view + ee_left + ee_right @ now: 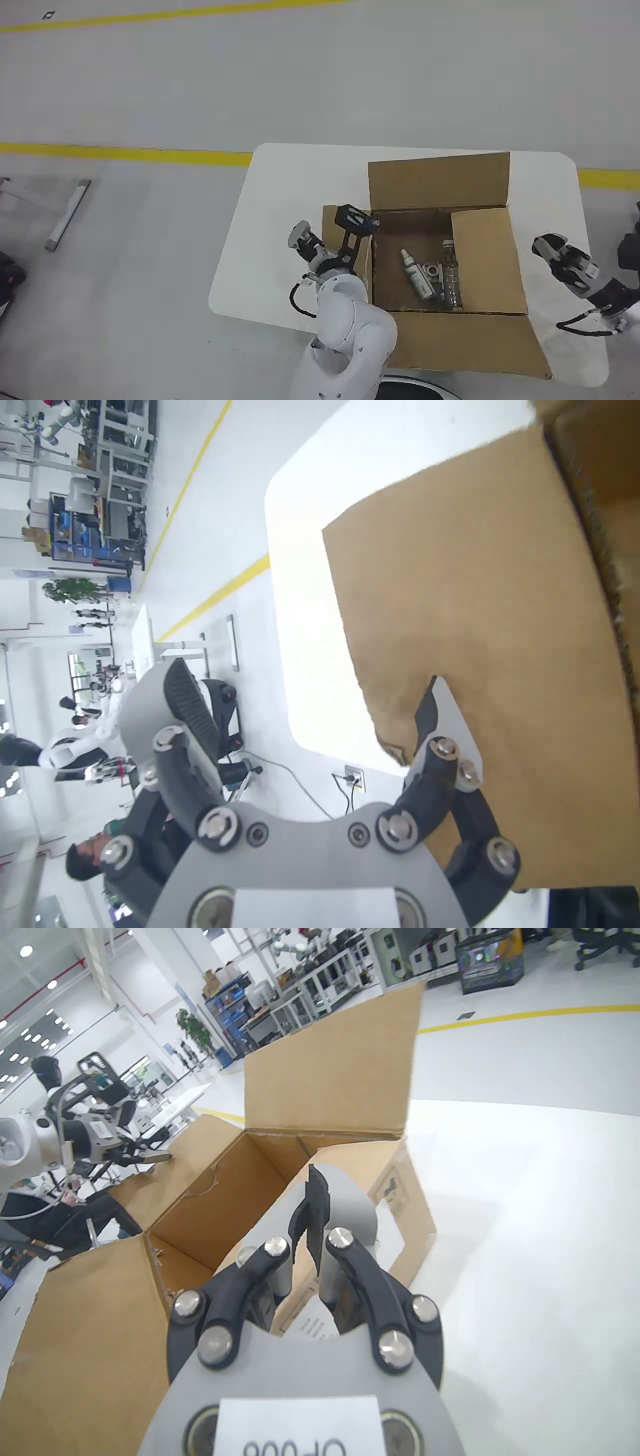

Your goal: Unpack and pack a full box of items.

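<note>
An open cardboard box [440, 180] stands on the white table [290, 180], its flaps spread. Inside lie a white spray bottle [416, 275], a clear bottle [451, 275] and a small item between them. My left gripper [325, 245] is open at the box's left flap [475, 600]; one finger [432, 720] is against the flap's torn edge and the other finger [187, 695] hangs over the table. The left gripper [150, 1157] also appears at that flap in the right wrist view. My right gripper [312, 1188] is shut and empty, to the right of the box [280, 1093] over the table [555, 250].
The box's front flap [470, 345] reaches toward the table's near edge. Its right flap [487, 258] leans inward over the opening. Bare table lies behind and left of the box. A yellow floor line [120, 153] runs beyond the table.
</note>
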Controlling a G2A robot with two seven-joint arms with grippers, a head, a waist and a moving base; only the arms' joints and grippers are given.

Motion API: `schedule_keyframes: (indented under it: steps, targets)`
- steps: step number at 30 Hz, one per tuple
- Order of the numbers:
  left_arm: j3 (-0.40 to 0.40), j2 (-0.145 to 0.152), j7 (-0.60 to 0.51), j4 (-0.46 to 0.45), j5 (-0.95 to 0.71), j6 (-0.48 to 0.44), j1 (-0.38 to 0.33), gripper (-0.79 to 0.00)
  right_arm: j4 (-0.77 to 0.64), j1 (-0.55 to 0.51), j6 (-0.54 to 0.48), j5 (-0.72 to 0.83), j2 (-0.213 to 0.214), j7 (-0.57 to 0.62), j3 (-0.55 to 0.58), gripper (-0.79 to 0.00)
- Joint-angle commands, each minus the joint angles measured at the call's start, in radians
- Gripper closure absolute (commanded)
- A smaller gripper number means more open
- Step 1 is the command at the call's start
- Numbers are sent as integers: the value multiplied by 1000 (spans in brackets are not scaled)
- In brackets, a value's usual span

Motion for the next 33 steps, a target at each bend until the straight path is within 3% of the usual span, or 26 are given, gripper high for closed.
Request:
schedule_keyframes:
  steps: [1, 7, 11, 20, 27, 31, 33]
  targets:
    - [22, 3, 23, -36, 67, -29, 14, -785, 18, -4, 23, 8, -2, -3, 12, 0]
    - [78, 18, 43, -138, 79, -61, 30, -785, 72, 15, 41, -24, -11, 30, -39, 0]
    - [135, 21, 39, -149, 29, -39, 14, -785, 94, 38, 36, -53, -20, 37, -97, 0]
    - [257, 28, 74, -56, -118, 0, -40, -785, 100, 70, -1, -127, -35, 27, -176, 0]
    - [287, 10, 150, 74, -251, 0, -86, -785, 84, 70, -14, -155, -42, 17, -198, 0]
    - [270, -5, 206, 124, -405, -13, -95, -785, 84, 63, -18, -164, -41, 6, -176, 0]
    - [270, -5, 206, 124, -405, -13, -95, -785, 83, 57, -21, -161, -39, 1, -157, 0]
